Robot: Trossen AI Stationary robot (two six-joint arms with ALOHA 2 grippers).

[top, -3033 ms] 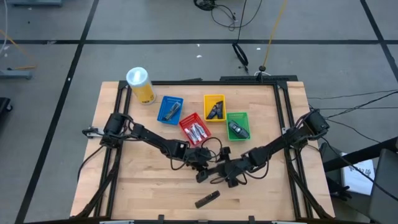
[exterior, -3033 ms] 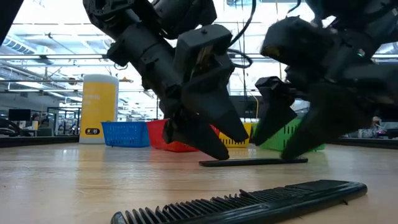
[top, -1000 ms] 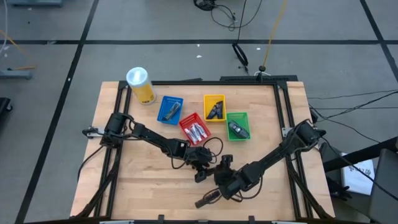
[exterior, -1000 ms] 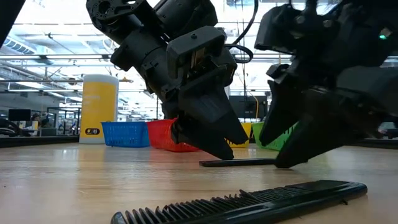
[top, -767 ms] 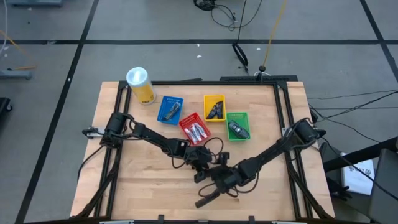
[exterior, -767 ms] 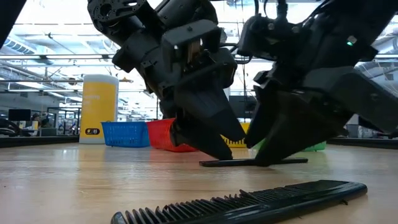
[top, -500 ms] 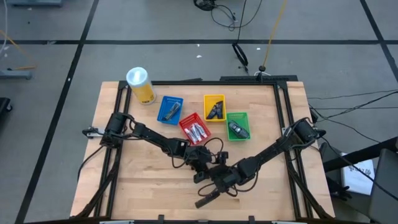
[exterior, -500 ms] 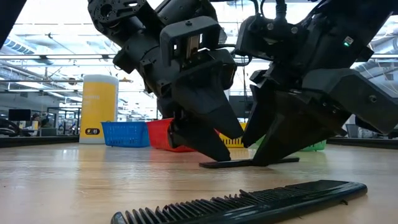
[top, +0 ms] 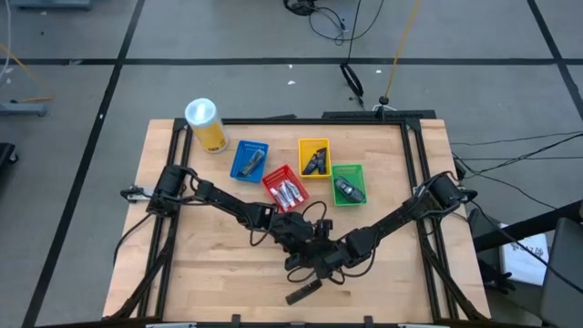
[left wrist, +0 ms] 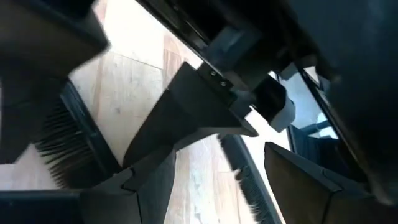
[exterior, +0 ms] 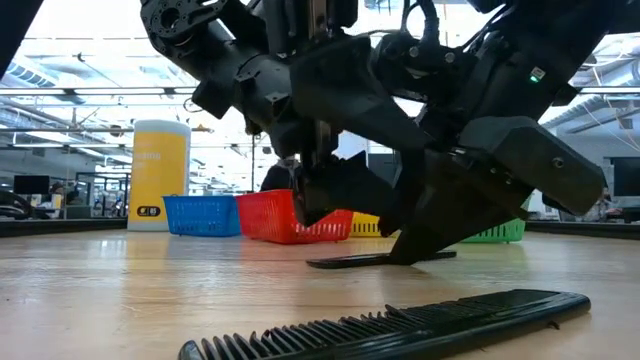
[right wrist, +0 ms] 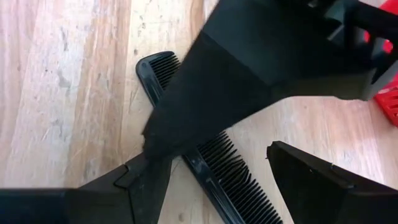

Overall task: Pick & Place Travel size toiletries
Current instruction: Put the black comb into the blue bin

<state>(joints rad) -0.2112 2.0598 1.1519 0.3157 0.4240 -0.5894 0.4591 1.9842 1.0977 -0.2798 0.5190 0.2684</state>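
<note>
Two black combs lie flat on the wooden table. One comb (exterior: 390, 325) (top: 303, 292) is near the front edge. The other comb (exterior: 380, 260) (right wrist: 211, 168) lies just behind it, under both grippers. My right gripper (right wrist: 214, 158) (exterior: 410, 240) is open and slants down with a finger on either side of this comb. My left gripper (left wrist: 230, 186) (top: 299, 239) is open too and tipped up just above the comb's far side; one of its fingers (right wrist: 205, 93) crosses over the comb. Small toiletries lie in the coloured baskets at the back. My right gripper has the tip of one finger (exterior: 402, 254) set down on or against the comb's spine (right wrist: 186, 163), near the comb's middle. It comes from above, slanting, with the jaws open across the comb. The comb stays flat on the table. My left gripper: I cannot tell whether it touches the comb.
A row of blue (top: 249, 159), red (top: 273, 175), yellow (top: 314, 143) and green (top: 348, 168) baskets stands behind the grippers, and a tall yellow canister (top: 206, 125) at the far left. The two arms are crowded together mid-table, cables trailing between them.
My right gripper has gone toward the table's left and down, closing in beside my left gripper over the farther comb. My left gripper has tipped its fingers upward. That comb has slid a little toward the table's left. Both grippers have stayed open.
</note>
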